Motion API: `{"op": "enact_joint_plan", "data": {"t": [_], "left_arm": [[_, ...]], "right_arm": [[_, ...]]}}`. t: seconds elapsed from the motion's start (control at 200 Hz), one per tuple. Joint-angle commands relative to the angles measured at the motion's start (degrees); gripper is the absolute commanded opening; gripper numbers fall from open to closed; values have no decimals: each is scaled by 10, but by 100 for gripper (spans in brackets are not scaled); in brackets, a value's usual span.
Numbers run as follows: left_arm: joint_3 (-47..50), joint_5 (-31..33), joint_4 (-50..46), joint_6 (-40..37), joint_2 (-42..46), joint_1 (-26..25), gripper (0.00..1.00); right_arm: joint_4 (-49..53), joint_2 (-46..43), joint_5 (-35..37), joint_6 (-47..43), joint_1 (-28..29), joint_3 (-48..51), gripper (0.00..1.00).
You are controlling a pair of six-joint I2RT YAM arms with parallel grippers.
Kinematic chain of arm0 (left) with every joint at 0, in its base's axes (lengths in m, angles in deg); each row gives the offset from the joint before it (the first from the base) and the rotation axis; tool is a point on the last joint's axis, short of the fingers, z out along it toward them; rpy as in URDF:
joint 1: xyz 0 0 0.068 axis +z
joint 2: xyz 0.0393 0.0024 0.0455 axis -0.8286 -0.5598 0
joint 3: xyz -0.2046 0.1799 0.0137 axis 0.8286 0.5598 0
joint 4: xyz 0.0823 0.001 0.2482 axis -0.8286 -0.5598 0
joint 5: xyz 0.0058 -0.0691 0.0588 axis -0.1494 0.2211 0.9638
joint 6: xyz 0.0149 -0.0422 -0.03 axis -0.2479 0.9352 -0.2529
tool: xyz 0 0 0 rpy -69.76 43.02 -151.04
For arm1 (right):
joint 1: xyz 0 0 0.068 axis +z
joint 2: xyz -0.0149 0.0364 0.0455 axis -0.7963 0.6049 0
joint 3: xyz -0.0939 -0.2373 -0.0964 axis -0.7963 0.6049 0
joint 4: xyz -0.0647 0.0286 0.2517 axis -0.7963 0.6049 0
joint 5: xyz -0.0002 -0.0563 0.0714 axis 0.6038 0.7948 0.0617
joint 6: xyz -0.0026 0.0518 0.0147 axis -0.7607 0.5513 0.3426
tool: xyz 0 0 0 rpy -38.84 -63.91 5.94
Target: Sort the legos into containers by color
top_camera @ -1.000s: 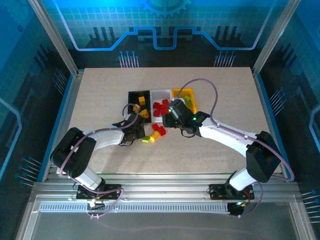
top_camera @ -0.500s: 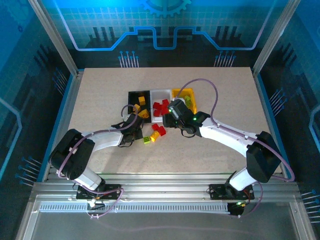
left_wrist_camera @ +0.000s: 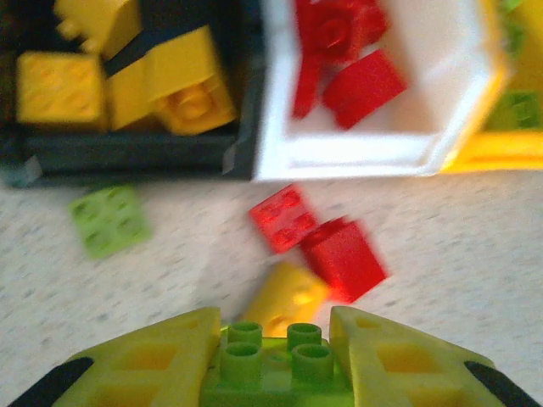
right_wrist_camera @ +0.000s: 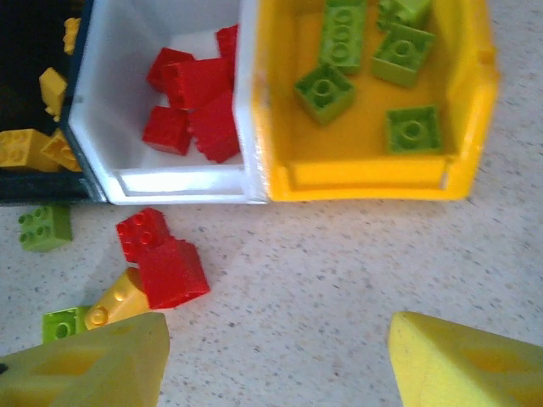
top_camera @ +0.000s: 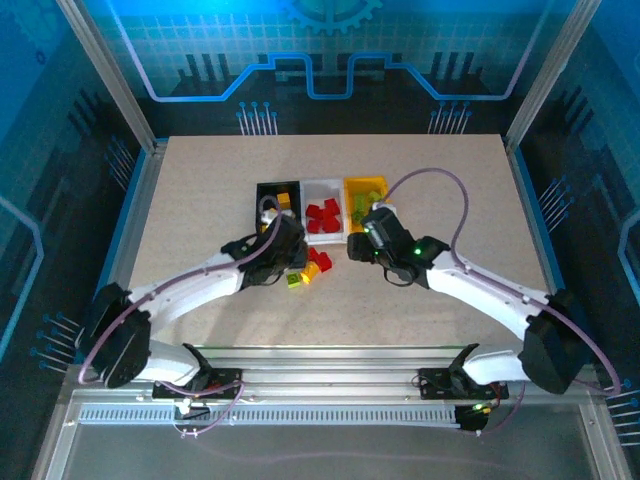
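Observation:
The containers sit in a row: black bin (top_camera: 277, 194) with yellow legos, white bin (top_camera: 322, 190) with red ones, yellow bin (top_camera: 365, 187) with green ones (right_wrist_camera: 323, 91). My left gripper (top_camera: 292, 276) is shut on a lime green lego (left_wrist_camera: 276, 366), lifted well above the table just in front of the bins. Beyond it lie a yellow lego (left_wrist_camera: 287, 297), two red legos (left_wrist_camera: 344, 257) and another green lego (left_wrist_camera: 109, 220) near the black bin (left_wrist_camera: 127, 157). My right gripper (right_wrist_camera: 276, 365) is open over bare table in front of the yellow bin (right_wrist_camera: 365, 178), with nothing between its fingers.
The loose legos (top_camera: 315, 265) lie between the two grippers, close to the left finger of the right gripper (right_wrist_camera: 85, 365). The white bin's front wall (left_wrist_camera: 356, 153) stands just behind them. Open tabletop (top_camera: 200, 200) stretches left, right and behind the bins.
My left gripper has shut on the green lego. The right gripper has drawn back from above the bins, toward the right and the near side.

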Motion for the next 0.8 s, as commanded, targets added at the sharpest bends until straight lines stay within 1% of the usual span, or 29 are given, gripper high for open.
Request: {"op": "enact_joint_plan", "data": {"t": [0.0,0.12,0.285,0.42,0.46,0.54,0.61,0.725,0.795], "left_arm": [[-99,-24,1,-20,-74,-14,31],[-230,-33,-3,-42,-185,-24,31],[-400,-32,-43,-64,-324,-23,30],[-516,-28,-87,-73,-412,-24,31],[-542,-28,-96,-74,-432,-24,33],[-584,-27,-113,-74,-464,-23,40],[-606,-31,-124,-71,-475,-23,55],[-593,-42,-108,-63,-446,-22,73],[-569,-44,-93,-59,-412,-22,81]], "right_arm": [[11,-44,20,23,-12,41,70],[35,-78,28,27,-15,66,70],[54,-123,31,34,-19,93,70],[64,-143,31,39,-22,103,71],[65,-146,30,40,-23,106,71],[67,-151,29,40,-23,107,71],[68,-153,25,39,-25,104,71],[70,-153,21,37,-25,99,72],[69,-152,21,36,-25,96,73]]}}
